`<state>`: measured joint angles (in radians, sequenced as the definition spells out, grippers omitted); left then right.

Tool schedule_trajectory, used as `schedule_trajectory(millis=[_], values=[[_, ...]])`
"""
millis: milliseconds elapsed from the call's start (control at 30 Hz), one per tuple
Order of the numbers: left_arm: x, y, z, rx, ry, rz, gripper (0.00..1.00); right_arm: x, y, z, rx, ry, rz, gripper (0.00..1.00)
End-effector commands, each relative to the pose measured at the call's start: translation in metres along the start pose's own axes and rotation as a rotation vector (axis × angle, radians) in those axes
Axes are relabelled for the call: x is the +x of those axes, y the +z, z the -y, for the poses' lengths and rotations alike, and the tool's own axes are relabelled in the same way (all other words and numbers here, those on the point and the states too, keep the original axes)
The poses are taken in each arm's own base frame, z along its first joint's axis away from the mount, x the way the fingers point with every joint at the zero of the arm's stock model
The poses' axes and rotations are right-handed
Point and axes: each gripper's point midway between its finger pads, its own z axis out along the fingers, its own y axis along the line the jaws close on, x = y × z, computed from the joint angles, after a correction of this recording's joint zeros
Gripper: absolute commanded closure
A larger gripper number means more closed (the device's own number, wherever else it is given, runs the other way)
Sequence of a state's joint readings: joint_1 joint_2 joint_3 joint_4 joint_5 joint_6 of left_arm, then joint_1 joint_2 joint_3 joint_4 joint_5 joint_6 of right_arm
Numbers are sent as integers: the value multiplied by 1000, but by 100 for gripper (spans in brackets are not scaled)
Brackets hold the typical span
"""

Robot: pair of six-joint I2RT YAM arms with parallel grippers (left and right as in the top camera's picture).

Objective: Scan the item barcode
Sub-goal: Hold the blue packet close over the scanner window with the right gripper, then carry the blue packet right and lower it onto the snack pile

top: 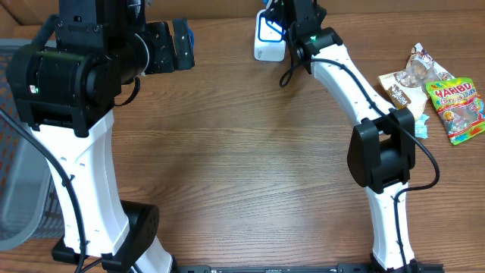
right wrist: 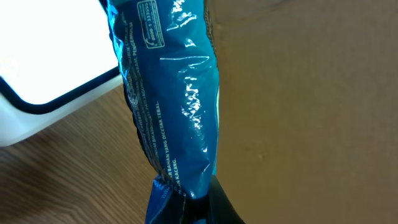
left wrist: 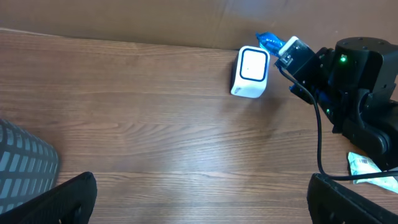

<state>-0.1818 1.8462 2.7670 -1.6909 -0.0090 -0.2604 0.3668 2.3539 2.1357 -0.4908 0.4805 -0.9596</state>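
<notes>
Beside the scanner [left wrist: 252, 73], blue packet [right wrist: 174, 93] juts from clamped right gripper [left wrist: 282, 49].

The scanner [top: 269, 39] stands at the far edge of the table [top: 242, 152], near its middle. The packet [left wrist: 270, 41] is held above the tabletop in the right gripper [left wrist: 287, 51], just beside the scanner on its right. The left gripper [top: 178, 44] hangs well to the scanner's left, a basket [top: 15, 159] sits at the table's left edge, and snack bags [top: 447, 95] lie at its right edge.
</notes>
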Motion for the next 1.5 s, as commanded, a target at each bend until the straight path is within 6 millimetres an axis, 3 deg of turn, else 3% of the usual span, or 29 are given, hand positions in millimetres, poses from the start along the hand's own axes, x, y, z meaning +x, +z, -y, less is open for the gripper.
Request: schedule_trajectory(millis=[0, 467, 567, 667, 833, 1000, 1100, 1200, 1300, 1400, 1467], values=[[-1, -1, 0, -3, -1, 6, 1, -10, -9, 13, 16, 56, 36, 96], [-1, -1, 0, -3, -1, 6, 0, -6, -9, 3, -28, 104, 25, 96], [-1, -1, 0, -3, -1, 6, 0, -12, -18, 1, -42, 163, 29, 96], [-1, -1, 0, -3, -1, 6, 0, -26, -47, -17, -180, 185, 82, 96], [-1, -1, 0, -3, -1, 6, 0, -46, -125, -56, -549, 174, 224, 96], [-1, -1, 0, -3, -1, 6, 0, -44, -208, -67, -879, 281, 310, 96], [-1, -1, 0, -3, -1, 6, 0, -32, -242, -47, -988, 361, 368, 96], [-1, -1, 0, -3, -1, 6, 0, -12, -249, -7, -976, 542, 357, 96], [-1, -1, 0, -3, -1, 6, 0, 24, -237, 36, -909, 783, 268, 96], [-1, -1, 0, -3, -1, 6, 0, 71, -211, 67, -836, 1034, 142, 96], [-1, -1, 0, -3, -1, 6, 0, 120, -184, 83, -756, 1254, -7, 96]])
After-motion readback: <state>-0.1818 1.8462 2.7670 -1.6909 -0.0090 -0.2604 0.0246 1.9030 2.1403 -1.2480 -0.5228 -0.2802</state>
